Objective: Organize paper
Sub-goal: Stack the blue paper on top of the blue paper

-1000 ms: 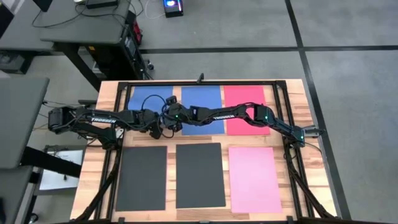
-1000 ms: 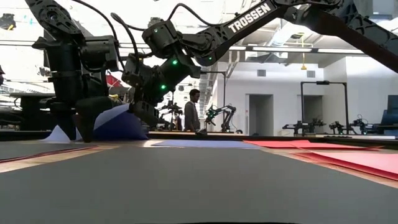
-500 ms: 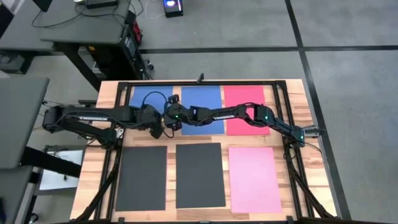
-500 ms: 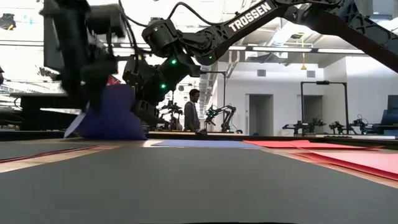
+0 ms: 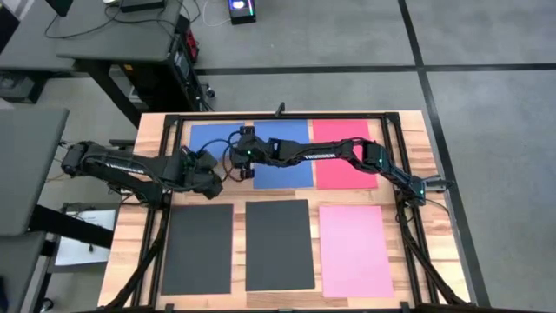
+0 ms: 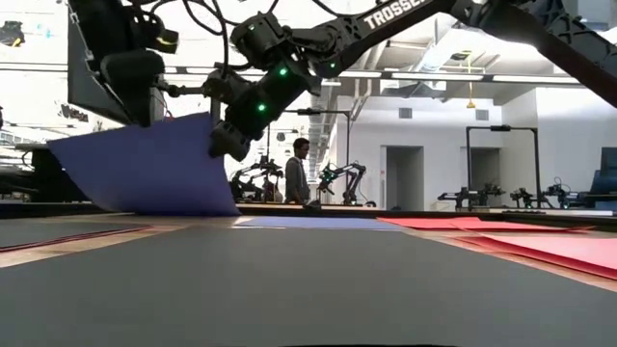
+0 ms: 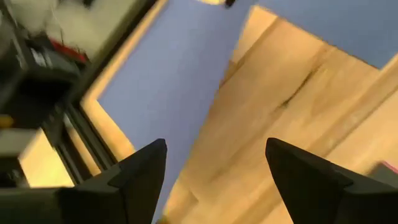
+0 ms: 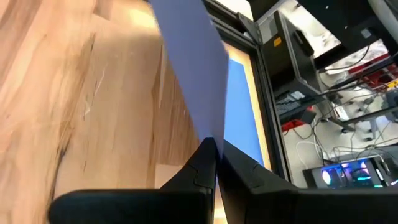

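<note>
Wooden table [image 5: 408,130], blue paper [image 6: 145,164] pinched in right gripper [image 8: 216,149]

Legible markings are few. In the low view, white block lettering reading "TROSSEN" runs along the dark link of the robot arm [image 6: 400,13] crossing the upper part of the picture; the final letters are cut off by the top edge, so only "TROSSE" is fully shown. In the high view, a small white marking sits on the dark forearm link of the left arm [image 5: 122,162] and another on the dark forearm link of the right arm [image 5: 320,155]; both are too small to read with certainty. No readable text, numbers or signs appear in either wrist view, on the coloured sheets, or on the wooden tabletop [image 5: 439,165].
</note>
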Motion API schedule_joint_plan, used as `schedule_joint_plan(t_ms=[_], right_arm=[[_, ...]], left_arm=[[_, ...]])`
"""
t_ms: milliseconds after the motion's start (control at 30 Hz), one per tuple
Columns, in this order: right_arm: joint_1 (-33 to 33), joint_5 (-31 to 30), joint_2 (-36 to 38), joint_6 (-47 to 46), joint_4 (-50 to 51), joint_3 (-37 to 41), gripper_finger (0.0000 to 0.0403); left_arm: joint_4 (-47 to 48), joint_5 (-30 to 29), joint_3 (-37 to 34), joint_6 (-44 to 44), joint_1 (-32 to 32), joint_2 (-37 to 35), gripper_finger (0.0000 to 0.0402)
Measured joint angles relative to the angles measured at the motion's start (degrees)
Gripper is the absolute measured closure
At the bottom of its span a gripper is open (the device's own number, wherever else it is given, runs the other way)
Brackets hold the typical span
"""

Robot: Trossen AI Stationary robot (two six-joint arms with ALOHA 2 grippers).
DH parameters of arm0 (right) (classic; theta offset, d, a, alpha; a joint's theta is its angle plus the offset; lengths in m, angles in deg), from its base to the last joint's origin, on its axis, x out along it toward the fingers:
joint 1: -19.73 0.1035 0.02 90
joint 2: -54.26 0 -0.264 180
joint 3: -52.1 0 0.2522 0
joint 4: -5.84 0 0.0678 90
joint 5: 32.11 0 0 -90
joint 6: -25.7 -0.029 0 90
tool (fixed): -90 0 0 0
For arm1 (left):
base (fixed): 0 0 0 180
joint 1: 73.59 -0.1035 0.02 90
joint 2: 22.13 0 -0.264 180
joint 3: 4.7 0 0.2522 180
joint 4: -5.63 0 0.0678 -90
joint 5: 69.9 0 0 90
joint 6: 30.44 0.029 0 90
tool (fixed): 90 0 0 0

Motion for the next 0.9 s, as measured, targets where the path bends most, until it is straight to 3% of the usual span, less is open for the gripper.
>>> schedule_joint_plan(t_ms=[233, 600, 900], right_arm=[[0.42, 1.09, 0.04, 0.04, 0.86, 0.00, 0.0403], [0.83, 2.26, 0.04, 0.68, 1.18, 0.00, 0.0403], [1.05, 2.46, 0.04, 1.11, 0.75, 0.00, 0.0403]], left_arm=[[-0.21, -6.68, -0.63, 7.37, 1.79, 3.72, 0.0144], [3.07, -4.53, -1.19, 9.27, -3.48, 7.91, 0.0144], [-5.57, -1.72, -8.24, 9.24, -4.88, 1.08, 0.0144]])
